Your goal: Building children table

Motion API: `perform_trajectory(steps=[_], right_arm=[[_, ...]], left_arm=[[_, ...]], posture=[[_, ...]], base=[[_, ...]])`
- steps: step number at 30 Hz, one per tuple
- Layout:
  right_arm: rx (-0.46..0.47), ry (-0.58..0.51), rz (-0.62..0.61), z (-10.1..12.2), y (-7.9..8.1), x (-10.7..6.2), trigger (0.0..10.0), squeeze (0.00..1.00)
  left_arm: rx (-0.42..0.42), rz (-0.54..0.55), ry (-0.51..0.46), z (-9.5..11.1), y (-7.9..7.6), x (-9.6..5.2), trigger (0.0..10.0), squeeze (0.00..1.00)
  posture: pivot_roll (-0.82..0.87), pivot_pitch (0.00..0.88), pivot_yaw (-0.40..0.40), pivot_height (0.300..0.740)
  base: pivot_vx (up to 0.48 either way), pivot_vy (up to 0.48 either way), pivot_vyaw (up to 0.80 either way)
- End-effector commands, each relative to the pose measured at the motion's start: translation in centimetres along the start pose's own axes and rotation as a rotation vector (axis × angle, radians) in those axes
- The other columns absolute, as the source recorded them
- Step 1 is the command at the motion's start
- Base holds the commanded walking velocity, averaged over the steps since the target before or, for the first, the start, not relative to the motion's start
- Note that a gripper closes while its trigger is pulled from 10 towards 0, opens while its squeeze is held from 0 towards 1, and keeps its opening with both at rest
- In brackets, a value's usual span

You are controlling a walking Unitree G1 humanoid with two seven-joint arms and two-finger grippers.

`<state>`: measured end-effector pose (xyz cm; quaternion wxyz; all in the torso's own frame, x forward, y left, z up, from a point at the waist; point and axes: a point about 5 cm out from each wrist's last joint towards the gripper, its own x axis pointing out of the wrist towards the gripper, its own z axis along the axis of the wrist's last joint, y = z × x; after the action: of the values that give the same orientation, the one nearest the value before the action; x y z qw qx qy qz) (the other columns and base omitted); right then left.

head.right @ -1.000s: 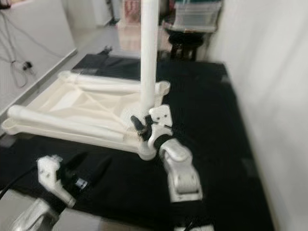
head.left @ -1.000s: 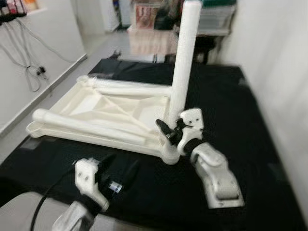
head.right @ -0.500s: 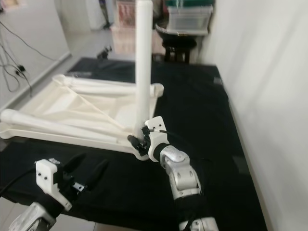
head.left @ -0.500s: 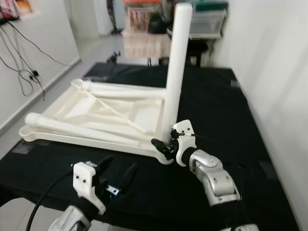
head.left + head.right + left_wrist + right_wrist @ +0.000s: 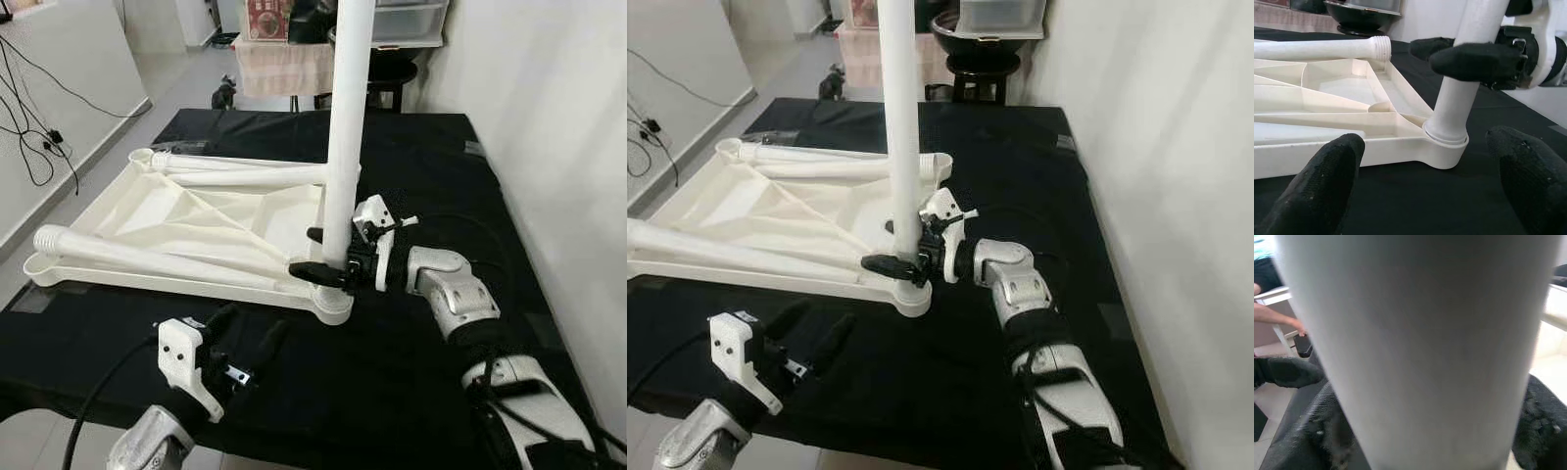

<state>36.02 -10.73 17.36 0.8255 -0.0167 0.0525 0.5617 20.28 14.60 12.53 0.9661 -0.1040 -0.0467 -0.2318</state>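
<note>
At the far left, a white wall with hanging cables is seen beyond a strip of bare floor beside the black-covered counter (image 5: 431,166). On the counter's left half the white tabletop (image 5: 206,220) of the children's table is laid upside down, its ribbed underside facing up. Three loose legs are rested across it: one leg (image 5: 147,257) along the near edge with its threaded end to the left, two more legs along the far edge.

Near the front edge, left of centre, the left gripper (image 5: 245,345) is held low above the cloth, just near of the tabletop, with its fingers (image 5: 1327,171) spread apart and nothing between them; it is aimed at the near right corner socket (image 5: 1445,147).

In that socket an upright leg (image 5: 345,127) is stood, vertical, its base seated in the collar. To its right, the right gripper (image 5: 318,257) is reached in from the right side, and its fingers (image 5: 884,263) are closed around the lower part of the upright leg, just above the socket.

The step in hand is judged to be the fitting of this leg into its corner. A twisting of the leg is likely required next so that its thread is driven home, while the tabletop is kept from turning, perhaps by the free left gripper.
</note>
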Motion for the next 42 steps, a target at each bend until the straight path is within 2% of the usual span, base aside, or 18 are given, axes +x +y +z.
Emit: perform_trajectory(steps=[1,6,14,16,17,18,19,20,25,29,30,32,33,34,35,38,41,42], right_arm=[[-0.020,-0.023,0.031,0.7,0.2,0.8,0.0,0.00],[-0.024,-0.029,0.030,0.6,0.2,0.7,0.0,0.00],[-0.019,-0.101,0.017,-0.3,0.3,-1.5,0.0,0.00],[0.008,-0.087,-0.112,-1.3,1.2,-1.8,0.0,0.00],[0.008,-0.087,-0.112,-1.3,1.2,-1.8,0.0,0.00],[0.020,-0.047,-0.478,-2.3,1.0,-1.5,0.0,0.00],[0.020,-0.047,-0.478,-2.3,1.0,-1.5,0.0,0.00],[0.057,-0.001,-0.636,-4.3,3.0,-1.1,0.0,0.00],[0.013,0.071,-0.742,-5.4,3.7,-0.9,0.0,0.00],[0.022,0.118,-0.688,-6.0,3.4,-0.6,0.0,0.00],[0.018,0.136,-0.694,-6.0,3.2,-0.6,0.9,0.00],[0.015,0.147,-0.697,-6.0,3.3,-0.5,0.9,0.00],[0.036,0.124,-0.663,-5.7,3.3,-0.4,10.0,0.00],[0.055,0.090,-0.614,-5.1,3.3,-0.1,10.0,1.00],[0.055,0.090,-0.614,-5.1,3.3,-0.1,10.0,1.00],[0.056,-0.053,-0.367,-2.2,3.1,1.0,10.0,1.00],[-0.008,-0.038,-0.243,-1.2,2.8,1.1,10.0,1.00],[-0.052,-0.015,-0.121,-0.7,2.5,1.4,10.0,0.88]], left_arm=[[-0.003,0.010,0.013,-0.4,0.1,-0.2,10.0,0.00],[-0.003,0.011,0.012,-0.4,0.0,-0.3,10.0,0.00],[-0.008,0.008,0.007,-0.1,-0.1,-0.3,10.0,0.00],[-0.010,0.007,0.005,0.0,0.0,-0.5,10.0,0.00],[-0.010,0.007,0.005,0.0,0.0,-0.5,10.0,0.00],[-0.011,0.007,0.005,0.0,0.1,-0.6,10.0,0.00],[-0.011,0.007,0.005,0.0,0.1,-0.6,10.0,0.00],[-0.011,0.006,0.005,0.1,0.2,-0.6,10.0,0.00],[-0.011,0.002,0.009,0.1,0.3,-0.5,10.0,0.00],[-0.011,-0.001,0.009,0.1,0.3,-0.4,10.0,0.00],[-0.006,0.007,0.007,0.1,0.4,-0.4,10.0,0.00],[-0.002,0.013,0.005,0.1,0.4,-0.4,10.0,0.00],[-0.001,0.016,0.003,0.1,0.4,-0.4,10.0,0.00],[-0.001,0.016,0.003,0.1,0.4,-0.4,10.0,0.00],[-0.001,0.016,0.003,0.1,0.4,-0.4,10.0,0.00],[-0.007,0.009,0.006,0.1,0.4,-0.3,10.0,0.00],[-0.009,0.007,0.006,0.0,0.4,-0.3,10.0,0.00],[-0.008,0.005,0.007,0.0,0.3,-0.2,10.0,0.00]], posture=[[0.02,0.004,0.012,0.740],[0.02,0.008,0.013,0.740],[-0.01,0.036,0.019,0.740],[-0.01,0.046,0.016,0.740],[-0.01,0.046,0.016,0.740],[-0.03,0.052,0.018,0.740],[-0.03,0.052,0.018,0.740],[-0.04,0.063,0.024,0.740],[-0.03,0.045,0.015,0.740],[-0.03,0.044,0.015,0.740],[-0.02,0.041,0.016,0.740],[-0.02,0.041,0.016,0.740],[-0.02,0.040,0.017,0.740],[-0.02,0.039,0.018,0.740],[-0.02,0.039,0.018,0.740],[-0.02,0.035,0.025,0.740],[-0.02,0.034,0.021,0.740],[0.00,0.029,0.019,0.740]], base=[[0.000,0.000,0.00],[0.000,0.000,0.00],[0.000,0.000,0.00],[0.000,0.000,0.00],[0.000,0.000,0.00],[0.000,0.000,0.00],[0.000,0.000,0.00],[0.000,0.000,0.00],[0.000,0.000,0.00],[0.000,0.000,0.00],[0.000,0.000,0.00],[0.000,0.000,0.00],[0.000,0.000,0.00],[0.000,0.000,0.00],[0.000,0.000,0.00],[0.000,0.000,0.00],[0.000,0.000,0.00],[0.000,0.000,0.00]])
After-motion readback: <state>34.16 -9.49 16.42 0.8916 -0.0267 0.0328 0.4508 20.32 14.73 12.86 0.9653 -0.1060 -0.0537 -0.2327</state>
